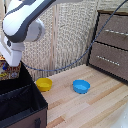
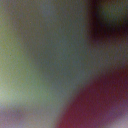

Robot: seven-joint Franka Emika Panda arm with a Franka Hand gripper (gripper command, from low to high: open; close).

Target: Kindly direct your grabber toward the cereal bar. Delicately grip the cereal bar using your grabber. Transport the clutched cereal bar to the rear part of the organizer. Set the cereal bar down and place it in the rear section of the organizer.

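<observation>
One tool [image 1: 11, 64] over organizer [image 1: 20, 102], cereal bar [image 1: 6, 71] beneath

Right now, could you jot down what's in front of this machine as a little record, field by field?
arm: white, reaching down at the exterior view's left
tool: low beside the snack, fingers hidden, grip unclear
cereal bar: red and yellow pack at the far left edge, at the box's back compartment
organizer: big black fabric box, front left, inner divider visible
yellow bowl: on the wooden table beside the box
blue bowl: right of the yellow one, apart from it
dresser: brown drawers, back right
wrist view: too blurred to read
</observation>
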